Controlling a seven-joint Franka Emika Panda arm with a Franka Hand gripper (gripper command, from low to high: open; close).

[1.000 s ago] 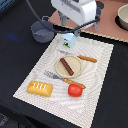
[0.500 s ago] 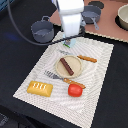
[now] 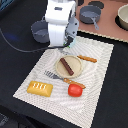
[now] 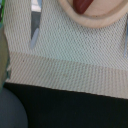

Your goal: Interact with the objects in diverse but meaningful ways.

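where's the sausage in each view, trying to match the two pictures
Exterior view: the sausage lies on the round plate at the middle of the woven mat.
Wrist view: only a reddish-brown end of the sausage shows, at the picture's edge.
Shared landmark: the plate's tan rim on the mat.

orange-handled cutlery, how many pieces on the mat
2. A knife lies beside the plate on the exterior view's right; a fork lies below the plate, near the tomato. The arm may hide more.
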